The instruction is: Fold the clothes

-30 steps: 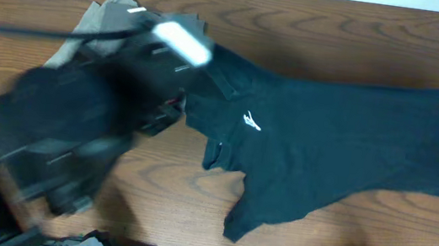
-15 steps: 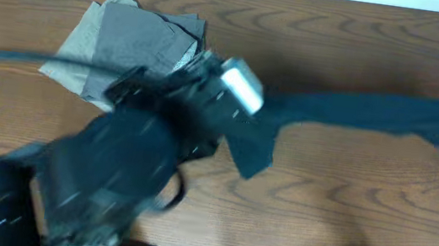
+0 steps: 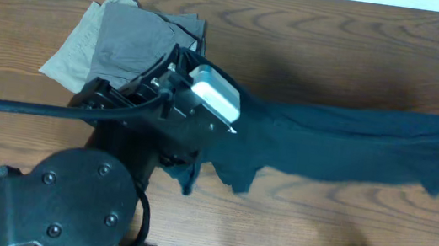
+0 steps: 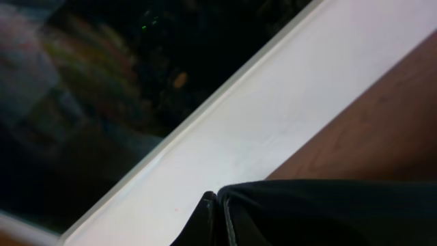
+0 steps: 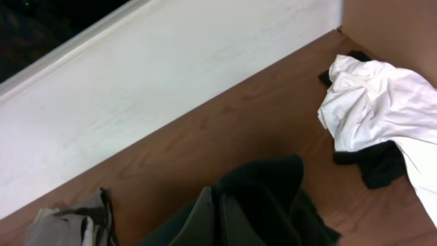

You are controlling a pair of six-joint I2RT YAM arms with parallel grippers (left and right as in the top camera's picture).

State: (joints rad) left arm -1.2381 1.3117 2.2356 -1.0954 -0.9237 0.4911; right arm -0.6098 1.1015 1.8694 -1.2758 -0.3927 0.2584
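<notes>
On the brown wood-grain table [image 3: 339, 54], a grey and khaki pile [image 3: 120, 42] lies at the back left. The left gripper [image 4: 217, 205], jaws pinched on the black garment [image 3: 353, 141], holds it stretched rightwards to the right gripper [image 5: 217, 205], likewise clamped on it. A white cloth [image 5: 372, 102] lies at the right edge. A white ledge [image 5: 136, 89] borders the table's far side.

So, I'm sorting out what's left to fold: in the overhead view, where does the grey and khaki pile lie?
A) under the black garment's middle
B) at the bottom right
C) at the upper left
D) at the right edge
C: the grey and khaki pile lies at the upper left of the table, while the black garment runs off to the right.
</notes>
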